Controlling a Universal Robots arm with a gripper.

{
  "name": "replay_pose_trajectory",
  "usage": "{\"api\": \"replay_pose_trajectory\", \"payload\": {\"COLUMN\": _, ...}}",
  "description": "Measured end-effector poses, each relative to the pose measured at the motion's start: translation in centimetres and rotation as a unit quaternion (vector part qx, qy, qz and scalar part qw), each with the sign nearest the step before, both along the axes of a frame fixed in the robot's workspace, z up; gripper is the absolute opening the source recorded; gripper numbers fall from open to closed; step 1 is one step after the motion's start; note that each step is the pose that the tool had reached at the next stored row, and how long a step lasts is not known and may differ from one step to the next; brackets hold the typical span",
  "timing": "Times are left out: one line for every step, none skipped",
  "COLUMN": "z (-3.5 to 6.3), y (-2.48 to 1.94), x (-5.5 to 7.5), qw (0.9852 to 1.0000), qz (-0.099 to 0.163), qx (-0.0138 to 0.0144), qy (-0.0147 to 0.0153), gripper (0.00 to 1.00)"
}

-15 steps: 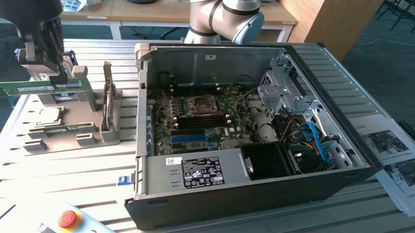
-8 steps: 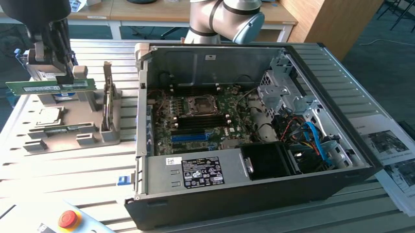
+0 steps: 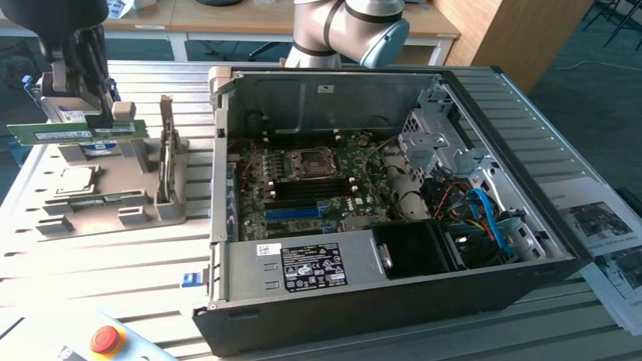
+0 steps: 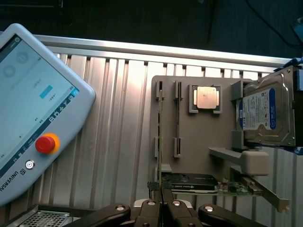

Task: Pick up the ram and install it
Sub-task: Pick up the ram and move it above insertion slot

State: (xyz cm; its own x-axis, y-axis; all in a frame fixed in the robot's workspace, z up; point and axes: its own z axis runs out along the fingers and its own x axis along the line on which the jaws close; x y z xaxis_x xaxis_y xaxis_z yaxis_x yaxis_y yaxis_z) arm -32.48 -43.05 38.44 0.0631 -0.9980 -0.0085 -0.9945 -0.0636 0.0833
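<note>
The tool [image 4: 161, 205] is pressed together on the ram [image 3: 60, 135]. It pinches the thin green stick by its flat faces, somewhat nearer to the end that looks toward the case than to the middle. The ram hangs level in the air on the exterior view's left, above the far part of the grey fixture [image 3: 90, 218] and apart from it. A second green stick [image 3: 101, 200] lies in the near part of the fixture, untouched.

I judge that the picking up is done and the carrying is the step in hand. The ram is out of its holder but not yet over the open computer case [image 3: 561, 248], which stands on the worktop [image 3: 120, 263] to the right of the fixture. The blue slots [image 3: 296, 213] lie low on the motherboard [image 3: 336, 169], toward the near side of the case.

The next move, as I see it, calls for a path to the right that passes above the upright card [image 3: 165, 154] and the left wall of the case. After that the ram needs a careful lining up, with its long edge parallel to one of the black memory slots beside the processor socket. Which edge carries the contacts I cannot tell. Because the grip is off the middle, the stick may tilt when it is pushed down, so the push must be straight and even
</note>
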Motion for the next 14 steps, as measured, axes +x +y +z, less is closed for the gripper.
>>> {"api": "replay_pose_trajectory", "payload": {"z": 0.02, "y": 0.00, "x": 0.00, "qw": 1.0000, "qz": 0.000, "qx": 0.0001, "qy": 0.0000, "gripper": 0.12}}
{"api": "replay_pose_trajectory", "payload": {"z": 0.02, "y": 0.00, "x": 0.00, "qw": 1.0000, "qz": 0.000, "qx": 0.0001, "qy": 0.0000, "gripper": 0.12}}
{"api": "replay_pose_trajectory", "payload": {"z": 0.03, "y": 0.00, "x": 0.00, "qw": 1.0000, "qz": 0.000, "qx": 0.0001, "qy": 0.0000, "gripper": 0.12}}
{"api": "replay_pose_trajectory", "payload": {"z": 0.03, "y": 0.00, "x": 0.00, "qw": 1.0000, "qz": 0.000, "qx": 0.0000, "qy": 0.0001, "gripper": 0.12}}
{"api": "replay_pose_trajectory", "payload": {"z": 0.04, "y": 0.00, "x": 0.00, "qw": 1.0000, "qz": 0.000, "qx": 0.0000, "qy": 0.0001, "gripper": 0.12}}
{"api": "replay_pose_trajectory", "payload": {"z": 0.05, "y": 0.00, "x": 0.03, "qw": 1.0000, "qz": 0.000, "qx": 0.0000, "qy": 0.0002, "gripper": 0.12}}
{"api": "replay_pose_trajectory", "payload": {"z": 0.06, "y": -0.01, "x": 0.11, "qw": 1.0000, "qz": 0.000, "qx": -0.0001, "qy": 0.0004, "gripper": 0.12}}
{"api": "replay_pose_trajectory", "payload": {"z": 0.07, "y": 0.00, "x": 0.18, "qw": 1.0000, "qz": 0.000, "qx": -0.0001, "qy": 0.0009, "gripper": 0.12}}
{"api": "replay_pose_trajectory", "payload": {"z": 0.10, "y": 0.00, "x": 0.28, "qw": 1.0000, "qz": 0.000, "qx": 0.0000, "qy": 0.0017, "gripper": 0.12}}
{"api": "replay_pose_trajectory", "payload": {"z": 0.13, "y": 0.00, "x": 0.39, "qw": 1.0000, "qz": 0.000, "qx": 0.0000, "qy": 0.0026, "gripper": 0.12}}
{"api": "replay_pose_trajectory", "payload": {"z": 0.17, "y": -0.01, "x": 0.51, "qw": 1.0000, "qz": 0.000, "qx": 0.0000, "qy": 0.0036, "gripper": 0.12}}
{"api": "replay_pose_trajectory", "payload": {"z": 0.21, "y": -0.01, "x": 0.64, "qw": 1.0000, "qz": 0.000, "qx": 0.0000, "qy": 0.0046, "gripper": 0.12}}
{"api": "replay_pose_trajectory", "payload": {"z": 0.25, "y": -0.02, "x": 0.77, "qw": 1.0000, "qz": 0.000, "qx": 0.0000, "qy": 0.0056, "gripper": 0.12}}
{"api": "replay_pose_trajectory", "payload": {"z": 0.28, "y": -0.03, "x": 0.89, "qw": 1.0000, "qz": 0.000, "qx": 0.0000, "qy": 0.0067, "gripper": 0.12}}
